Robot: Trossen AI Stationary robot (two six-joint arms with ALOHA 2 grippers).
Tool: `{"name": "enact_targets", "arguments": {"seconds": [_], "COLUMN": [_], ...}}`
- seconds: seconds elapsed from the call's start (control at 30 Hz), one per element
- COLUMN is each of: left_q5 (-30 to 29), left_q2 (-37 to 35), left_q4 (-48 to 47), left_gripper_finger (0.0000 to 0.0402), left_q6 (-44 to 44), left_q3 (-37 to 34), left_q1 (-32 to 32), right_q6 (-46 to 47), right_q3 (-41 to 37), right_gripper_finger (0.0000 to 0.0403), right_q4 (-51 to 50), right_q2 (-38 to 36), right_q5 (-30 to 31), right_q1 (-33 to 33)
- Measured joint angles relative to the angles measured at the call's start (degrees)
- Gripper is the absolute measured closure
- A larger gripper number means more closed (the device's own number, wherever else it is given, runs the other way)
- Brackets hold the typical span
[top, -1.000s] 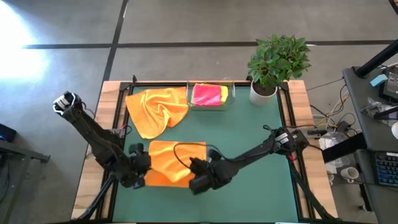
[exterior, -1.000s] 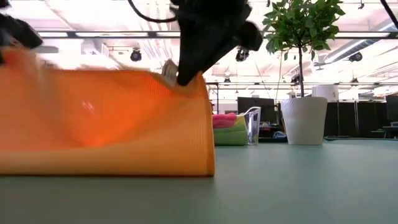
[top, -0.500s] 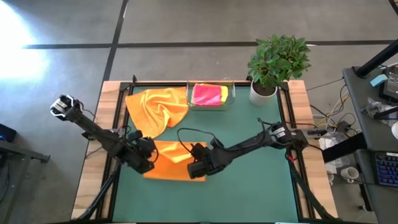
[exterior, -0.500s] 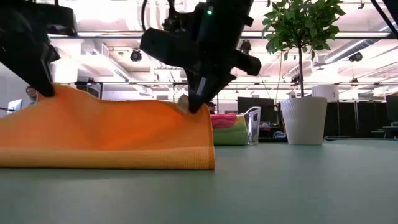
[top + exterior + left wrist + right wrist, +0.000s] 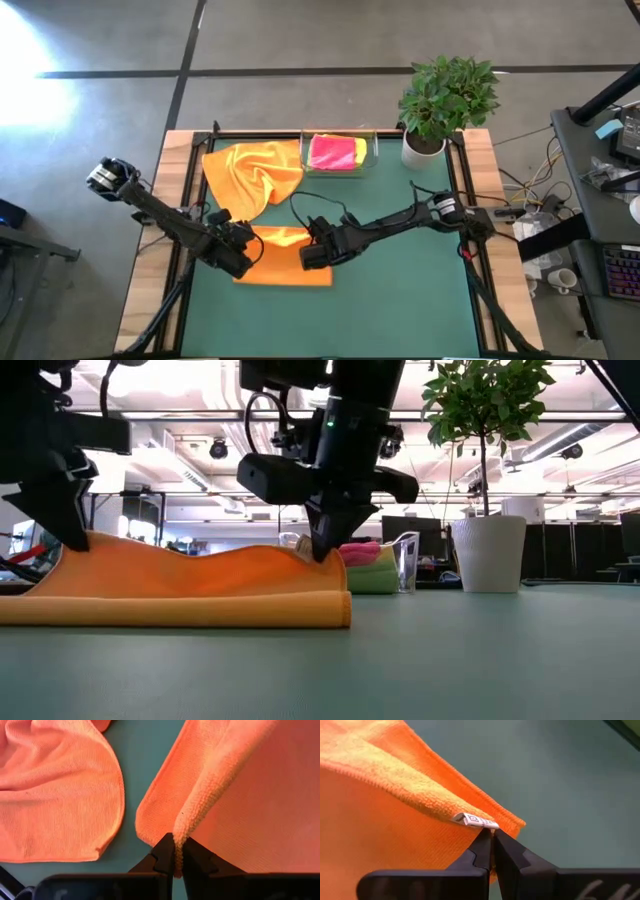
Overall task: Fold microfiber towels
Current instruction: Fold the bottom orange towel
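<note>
Green table (image 5: 400, 300), orange towel (image 5: 290, 268) crosswise

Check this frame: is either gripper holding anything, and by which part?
Both hold the orange towel being folded: left gripper pinches one corner edge, right gripper the other corner, beside its white label.

A: What do the arms look like from overhead?
B: Two dark, near-black jointed arms: the left arm (image 5: 165, 225) at the frame's left has a pale silvery joint at its upper-left end; the right arm (image 5: 400, 222) carries a light band near its right end.
A: Cables?
B: A thin black cable loops above the right arm's wrist. The low view shows a small green light there.
</note>
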Motion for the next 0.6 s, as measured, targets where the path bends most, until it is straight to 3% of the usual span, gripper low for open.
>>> {"name": "enact_targets", "arguments": {"seconds": [0.17,0.5,0.6], "left_q5": [0.0,0.7,1.0], "left_q2": [0.8,0.0,0.0], "left_q4": [-0.1,-2.4,-5.5], "left_gripper_finger": [0.0373,0.0274,0.0253], "left_q6": [0.0,-0.5,-3.1], "left_q3": [0.2,0.4,0.4], "left_q1": [0.0,0.0,0.3], "right_q6": [0.4,2.1,3.8], "right_q3": [0.0,0.0,0.0], "right_gripper_finger": [0.0394,0.0394,0.0394], "right_q4": [0.8,0.9,0.9], "right_q2": [0.0,0.0,0.0], "right_q5": [-0.3,-0.8,-3.4], "right_q1": [-0.3,-0.8,-1.8]}}
